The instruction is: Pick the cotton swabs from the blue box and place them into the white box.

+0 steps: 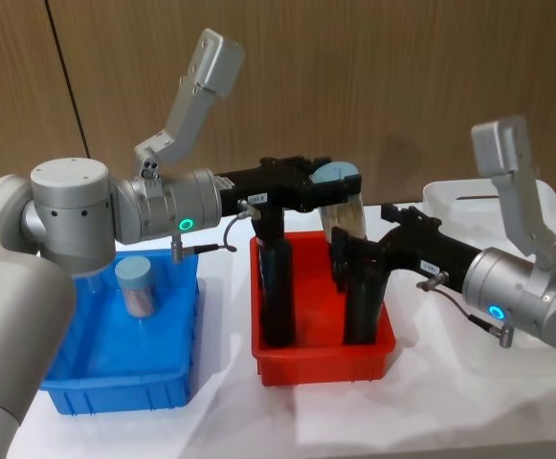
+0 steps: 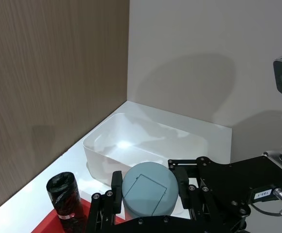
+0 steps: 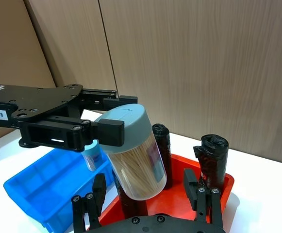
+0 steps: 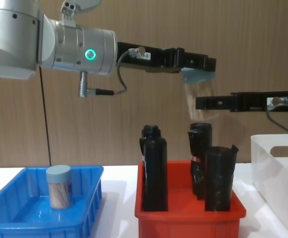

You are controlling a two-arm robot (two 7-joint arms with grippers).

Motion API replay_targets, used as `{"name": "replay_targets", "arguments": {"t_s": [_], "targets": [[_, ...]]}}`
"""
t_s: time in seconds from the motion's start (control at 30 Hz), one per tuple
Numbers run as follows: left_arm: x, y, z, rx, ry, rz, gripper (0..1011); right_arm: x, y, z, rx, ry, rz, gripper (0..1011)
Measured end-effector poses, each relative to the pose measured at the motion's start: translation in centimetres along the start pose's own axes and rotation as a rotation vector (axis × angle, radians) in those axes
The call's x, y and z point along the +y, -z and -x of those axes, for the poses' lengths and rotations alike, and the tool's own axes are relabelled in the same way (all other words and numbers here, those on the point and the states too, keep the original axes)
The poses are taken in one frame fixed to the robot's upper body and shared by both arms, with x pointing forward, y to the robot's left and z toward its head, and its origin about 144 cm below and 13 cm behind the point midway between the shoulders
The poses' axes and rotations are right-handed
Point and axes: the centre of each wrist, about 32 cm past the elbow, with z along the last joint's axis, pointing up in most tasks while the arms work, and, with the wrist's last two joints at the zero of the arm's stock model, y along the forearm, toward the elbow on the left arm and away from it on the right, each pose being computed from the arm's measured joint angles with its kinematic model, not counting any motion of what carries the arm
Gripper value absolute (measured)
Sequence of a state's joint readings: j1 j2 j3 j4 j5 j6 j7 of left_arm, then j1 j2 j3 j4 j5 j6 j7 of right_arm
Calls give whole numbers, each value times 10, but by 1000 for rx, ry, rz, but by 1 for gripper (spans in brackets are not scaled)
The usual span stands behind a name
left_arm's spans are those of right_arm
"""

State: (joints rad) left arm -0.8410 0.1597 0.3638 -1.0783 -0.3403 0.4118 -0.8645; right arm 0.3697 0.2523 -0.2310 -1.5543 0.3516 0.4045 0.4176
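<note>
One swab jar [image 3: 138, 165], clamped at its lid by the left gripper [image 2: 147, 189], is held above the red bin [image 1: 321, 361]. The right gripper [image 3: 144, 191] is spread open around it. Second jar [image 1: 136, 284]: blue box [image 1: 115, 397]. Risk: dropped among the black rolls [image 1: 278, 287] if released early, short of the white box [image 4: 277, 166].

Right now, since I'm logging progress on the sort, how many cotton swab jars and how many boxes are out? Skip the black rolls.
Cotton swab jars: 2 (one in the left end effector, near the open right end effector; one in the blue box)
Boxes: 3 (blue box, red box, white box)
Total: 5
</note>
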Motion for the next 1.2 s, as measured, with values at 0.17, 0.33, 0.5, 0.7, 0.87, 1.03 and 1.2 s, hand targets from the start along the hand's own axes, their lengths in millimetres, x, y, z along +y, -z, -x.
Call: {"name": "replay_targets", "arguments": {"t_s": [0.17, 0.33, 0.5, 0.7, 0.87, 1.03, 1.2], "targets": [[0, 0, 0, 0, 0, 0, 670, 6, -1, -1, -6, -8, 5, 1002], [0, 0, 0, 0, 0, 0, 670, 12, -3, -2, -13, -18, 6, 1001], [0, 0, 0, 0, 0, 0, 670, 17, -4, -3, -17, -24, 8, 1001], [0, 0, 0, 0, 0, 0, 670, 22, -5, -3, -23, -32, 11, 1001], [0, 0, 0, 0, 0, 0, 670, 26, -6, -4, -26, -37, 15, 952], [0, 0, 0, 0, 0, 0, 670, 30, -7, -4, -30, -46, 20, 835], [0, 0, 0, 0, -1, 0, 670, 33, -7, -5, -34, -55, 22, 688]]}}
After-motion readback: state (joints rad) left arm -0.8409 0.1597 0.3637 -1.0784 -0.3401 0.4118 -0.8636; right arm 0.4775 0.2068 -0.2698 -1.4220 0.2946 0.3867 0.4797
